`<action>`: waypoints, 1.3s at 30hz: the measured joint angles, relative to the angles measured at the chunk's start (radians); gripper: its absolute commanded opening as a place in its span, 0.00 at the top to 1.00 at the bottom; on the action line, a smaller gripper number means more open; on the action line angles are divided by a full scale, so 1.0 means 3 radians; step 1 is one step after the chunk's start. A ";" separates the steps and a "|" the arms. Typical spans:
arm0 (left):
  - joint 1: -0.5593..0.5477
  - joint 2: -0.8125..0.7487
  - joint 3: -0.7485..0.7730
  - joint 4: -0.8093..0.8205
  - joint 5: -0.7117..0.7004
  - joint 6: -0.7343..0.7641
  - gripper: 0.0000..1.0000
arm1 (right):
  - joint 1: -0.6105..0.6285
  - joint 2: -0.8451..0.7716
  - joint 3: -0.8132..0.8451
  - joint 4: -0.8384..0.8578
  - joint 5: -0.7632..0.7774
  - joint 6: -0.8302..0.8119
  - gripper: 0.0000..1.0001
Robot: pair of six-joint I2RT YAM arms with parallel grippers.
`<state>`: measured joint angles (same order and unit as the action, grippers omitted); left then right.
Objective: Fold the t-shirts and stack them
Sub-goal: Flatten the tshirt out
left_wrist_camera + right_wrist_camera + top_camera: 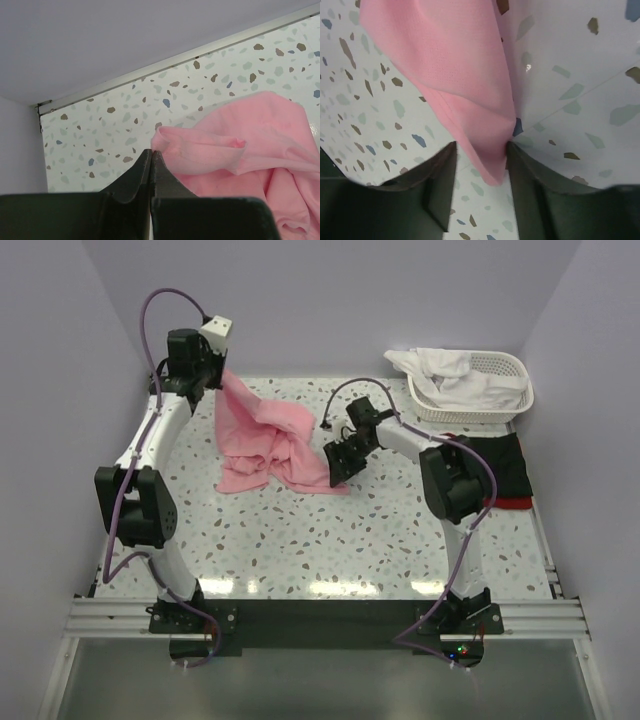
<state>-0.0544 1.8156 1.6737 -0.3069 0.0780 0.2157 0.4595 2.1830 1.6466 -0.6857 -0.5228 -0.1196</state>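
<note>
The light pink t-shirt (270, 435) lies crumpled on the speckled table, with one edge pulled up toward the back left. My left gripper (222, 380) is shut on that raised edge; the left wrist view shows the tips (151, 152) pinched together at the pink hem (200, 150). My right gripper (337, 468) is down at the shirt's near right corner. In the right wrist view its jaws (481, 145) stand open around the pointed pink corner (450, 60), the right finger (520, 165) touching the cloth and the left one apart from it.
A white lattice basket (520, 390) at the back right holds white t-shirts (450, 375). A folded black t-shirt (495, 465) lies on a red one (512, 503) at the table's right edge. Walls close off the back and both sides.
</note>
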 measured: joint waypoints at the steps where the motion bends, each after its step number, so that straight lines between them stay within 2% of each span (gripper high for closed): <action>1: 0.0000 0.0001 -0.0001 -0.0005 0.0004 -0.0001 1.00 | 0.0010 -0.0001 -0.0025 -0.0013 -0.0017 -0.0027 0.72; 2: 0.0001 0.0004 0.0000 -0.0011 0.0010 -0.0003 1.00 | 0.0018 0.0000 -0.0045 -0.0028 -0.0042 -0.0056 0.83; 3: 0.0003 0.0005 0.0000 -0.0013 0.0017 -0.0004 1.00 | 0.0028 0.0009 -0.0055 -0.0066 -0.0034 -0.0084 1.00; 9: 0.0098 0.0198 0.0305 -0.0195 0.0257 -0.0160 1.00 | -0.0127 0.0186 0.0295 -0.0507 -0.0036 -0.0197 1.00; 13: 0.0238 0.0298 0.0443 -0.0286 0.0399 -0.0251 1.00 | -0.0519 0.0178 0.0825 -0.0743 0.0130 -0.0340 1.00; 18: 0.0404 0.0317 0.0595 -0.0406 0.0520 -0.0315 1.00 | -0.0793 -0.0214 0.1152 -0.0816 0.0352 -0.0689 1.00; 21: 0.0501 0.0289 0.0608 -0.0427 0.0628 -0.0333 1.00 | -0.0660 -0.0835 0.0837 -0.0835 0.0478 -0.1094 1.00; 25: 0.0735 0.0088 0.0290 -0.0445 0.0736 -0.0292 1.00 | -0.0006 -0.2181 -0.0596 -0.0585 0.0717 -0.1803 1.00; 26: 0.0816 0.0027 0.0189 -0.0467 0.0752 -0.0267 1.00 | 0.0189 -0.2429 -0.0946 -0.0599 0.0739 -0.1967 0.93; 27: 0.0902 -0.0024 0.0092 -0.0478 0.0758 -0.0240 1.00 | 0.0329 -0.2580 -0.1239 -0.0642 0.0764 -0.2102 0.78; 28: 0.0983 -0.0065 0.0004 -0.0498 0.0765 -0.0211 1.00 | 0.0399 -0.2663 -0.1464 -0.0701 0.0815 -0.2204 0.57; 29: 0.1061 -0.0094 -0.0069 -0.0518 0.0768 -0.0175 1.00 | 0.0406 -0.2654 -0.1592 -0.0805 0.0862 -0.2274 0.27; 30: 0.1127 -0.0109 -0.0125 -0.0548 0.0771 -0.0136 1.00 | 0.0383 -0.2561 -0.1637 -0.0902 0.0922 -0.2309 0.23; 33: 0.1244 -0.0112 -0.0224 -0.0632 0.0792 -0.0058 1.00 | 0.0211 -0.2096 -0.1476 -0.1101 0.0912 -0.2328 0.22; 39: 0.1203 -0.0104 -0.0262 -0.0704 0.0961 -0.0015 1.00 | -0.0047 -0.1362 -0.0431 -0.1342 0.0623 -0.2046 0.35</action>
<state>0.3065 1.7844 1.5951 -0.5182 0.3664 0.2111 0.4454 1.7744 1.5173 -1.0882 -0.3359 -0.7334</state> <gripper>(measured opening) 0.016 0.687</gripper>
